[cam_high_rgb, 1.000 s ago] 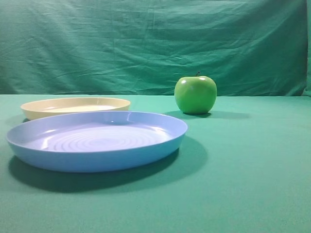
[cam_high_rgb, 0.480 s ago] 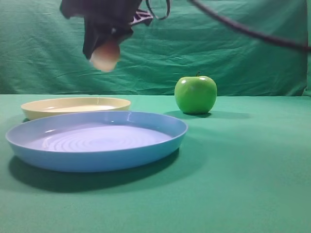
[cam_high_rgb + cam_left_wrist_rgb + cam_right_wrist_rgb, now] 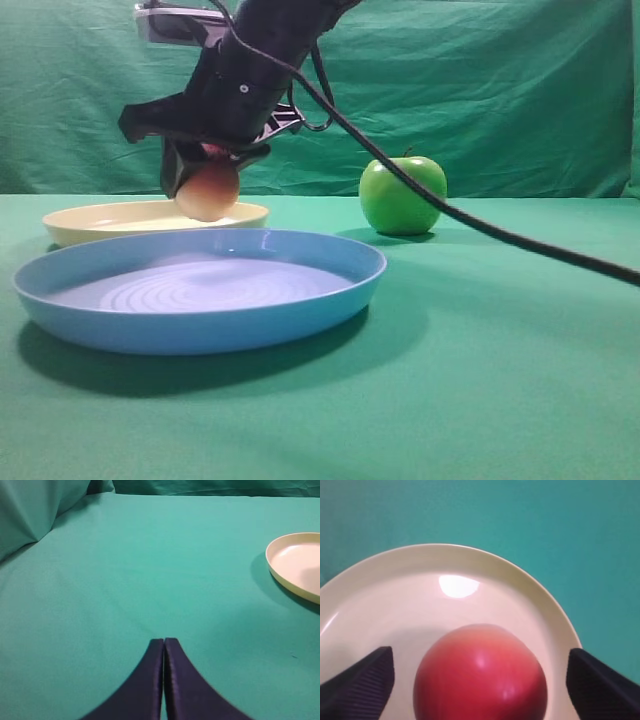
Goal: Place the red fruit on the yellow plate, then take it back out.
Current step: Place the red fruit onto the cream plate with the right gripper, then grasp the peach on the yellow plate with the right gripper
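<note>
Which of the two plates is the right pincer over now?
The shallow round pale yellow plastic plate, behind the larger light blue plate; the right pincer is above it.

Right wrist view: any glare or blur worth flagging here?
Right wrist view: a bright glare patch on the yellow plate, small highlights on the red fruit, finger pads soft at the edges. Exterior high view: sharp, blue plate casting a broad shadow.

low front view; wrist views downward.
</note>
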Motion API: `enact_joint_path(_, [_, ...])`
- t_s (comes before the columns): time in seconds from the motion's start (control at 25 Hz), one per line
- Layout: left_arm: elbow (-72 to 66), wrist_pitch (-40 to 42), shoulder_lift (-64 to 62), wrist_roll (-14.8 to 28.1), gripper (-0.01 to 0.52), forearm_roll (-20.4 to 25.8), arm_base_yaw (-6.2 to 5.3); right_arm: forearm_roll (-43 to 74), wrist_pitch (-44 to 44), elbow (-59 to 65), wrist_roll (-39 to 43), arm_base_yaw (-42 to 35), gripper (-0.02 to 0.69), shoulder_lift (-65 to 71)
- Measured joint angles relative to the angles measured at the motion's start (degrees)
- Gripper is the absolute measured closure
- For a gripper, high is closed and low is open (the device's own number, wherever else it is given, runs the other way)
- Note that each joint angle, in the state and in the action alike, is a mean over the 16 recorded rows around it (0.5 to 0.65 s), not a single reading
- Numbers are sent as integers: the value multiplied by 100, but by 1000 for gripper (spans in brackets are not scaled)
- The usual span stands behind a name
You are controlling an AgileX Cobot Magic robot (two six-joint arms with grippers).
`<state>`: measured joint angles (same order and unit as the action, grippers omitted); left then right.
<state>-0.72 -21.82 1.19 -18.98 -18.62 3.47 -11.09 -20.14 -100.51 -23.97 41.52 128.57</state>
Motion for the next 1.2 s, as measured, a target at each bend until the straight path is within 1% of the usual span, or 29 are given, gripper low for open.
enact_joint_path(0.04, [0, 0, 0, 0, 514, 0, 0, 34, -92, 0, 0, 0, 81, -66])
enact_joint_path(0.12, [0, 0, 0, 0, 514, 0, 0, 114, -332, -1, 0, 0, 83, -230])
enact_joint_path(0.2, [0, 0, 0, 0, 514, 0, 0, 209, -643, -2, 1, 0, 121, -430])
enact_joint_path(0.4, [0, 0, 0, 0, 514, 0, 0, 465, -1625, -3, 85, -1, 311, -1060])
enact_joint_path(0.6, [0, 0, 0, 0, 514, 0, 0, 662, -2636, -5, 354, -24, 510, -1730])
enact_joint_path(0.68, [0, 0, 0, 0, 514, 0, 0, 712, -2977, -2, 483, -45, 575, -1962])
enact_joint_path(0.76, [0, 0, 0, 0, 514, 0, 0, 747, -3252, 20, 616, -71, 625, -2188])
enact_joint_path(0.84, [0, 0, 0, 0, 514, 0, 0, 768, -3460, 96, 754, -97, 652, -2444])
enact_joint_path(0.92, [0, 0, 0, 0, 514, 0, 0, 782, -3619, 204, 902, -123, 662, -2713])
enact_joint_path(1.2, [0, 0, 0, 2, 514, 0, 0, 949, -4141, 677, 1439, -199, 665, -3702])
